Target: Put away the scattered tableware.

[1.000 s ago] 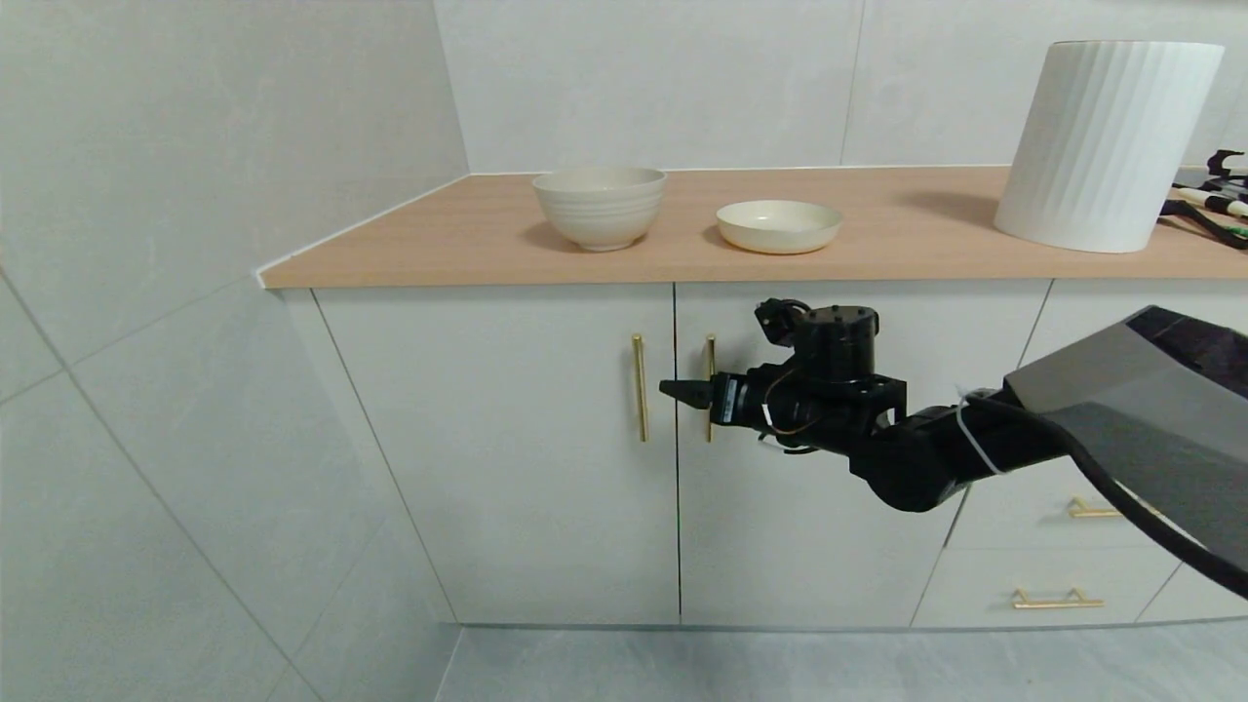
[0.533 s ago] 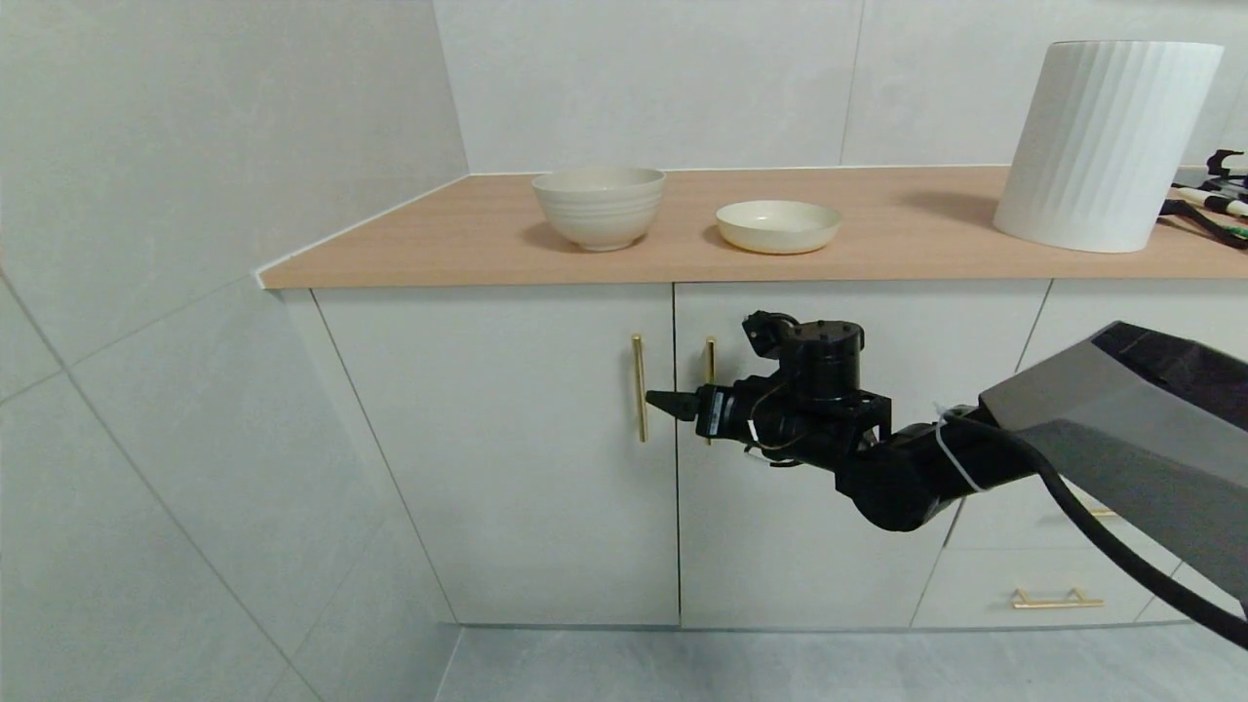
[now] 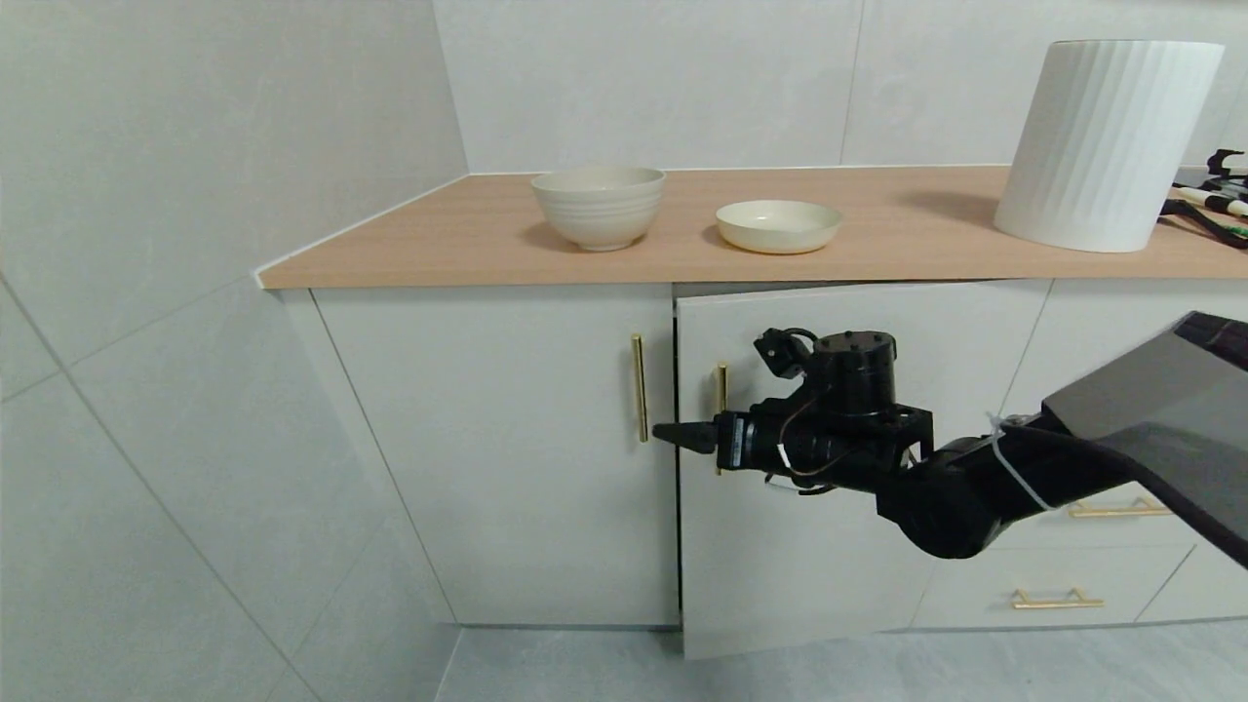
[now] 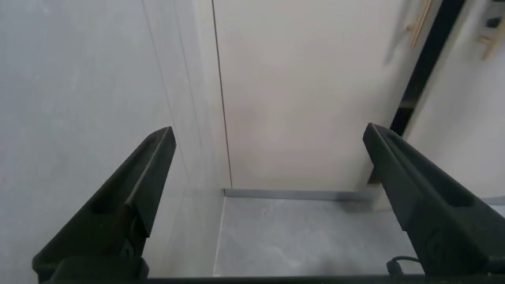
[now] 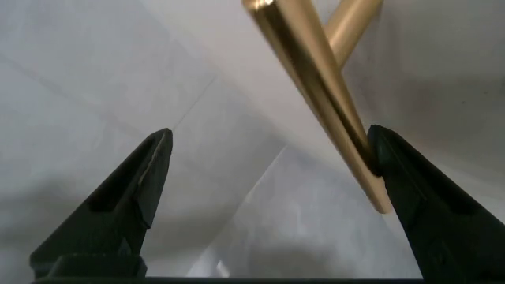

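A cream ribbed bowl [image 3: 599,205] and a shallow cream plate [image 3: 778,225] stand side by side on the wooden countertop [image 3: 439,244]. Below them, my right gripper [image 3: 682,436] is at the gold handle [image 3: 721,414] of the right cabinet door [image 3: 809,575], which stands slightly ajar. In the right wrist view the gripper [image 5: 268,205] is open, and the gold handle [image 5: 316,87] crosses between its fingers, resting against one fingertip [image 5: 402,197]. My left gripper [image 4: 268,197] is open and holds nothing, held out in front of the left cabinet door, well above the floor.
A tall white ribbed cylinder [image 3: 1107,146] stands on the counter at the right, with dark utensils [image 3: 1214,190] beyond it. The left door with its gold handle [image 3: 639,387] is closed. Drawers with gold pulls [image 3: 1058,598] are at the lower right. A tiled wall borders the left.
The right cabinet door has swung outward a little from closed. My right gripper has drawn back and slightly down with the handle hooked between its fingers.
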